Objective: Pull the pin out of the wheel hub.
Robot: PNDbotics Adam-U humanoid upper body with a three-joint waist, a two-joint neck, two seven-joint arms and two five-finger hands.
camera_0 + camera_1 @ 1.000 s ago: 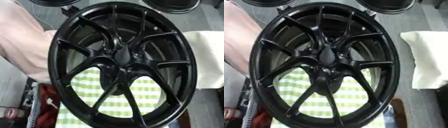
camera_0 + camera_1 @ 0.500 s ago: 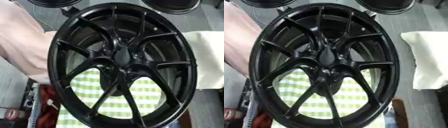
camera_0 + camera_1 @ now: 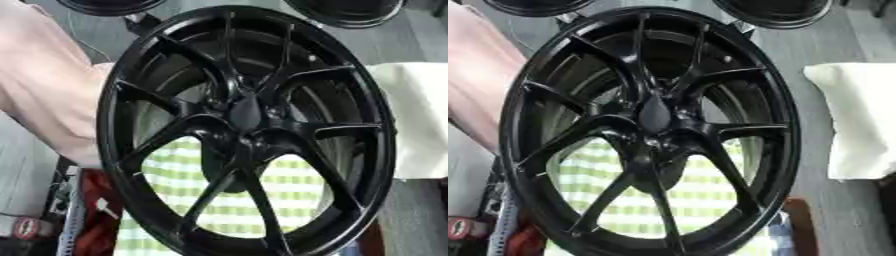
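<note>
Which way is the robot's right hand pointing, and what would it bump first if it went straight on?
Neither hand shows in either view, so its line cannot be told. The black wheel fills the picture; a dark shape behind its hub, over the checked cloth, might be anything.

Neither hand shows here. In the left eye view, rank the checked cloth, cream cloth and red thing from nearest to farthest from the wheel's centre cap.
1. Checked cloth, showing just below the centre cap.
2. Cream cloth, at the right side.
3. Red thing, in the lower left corner.
</note>
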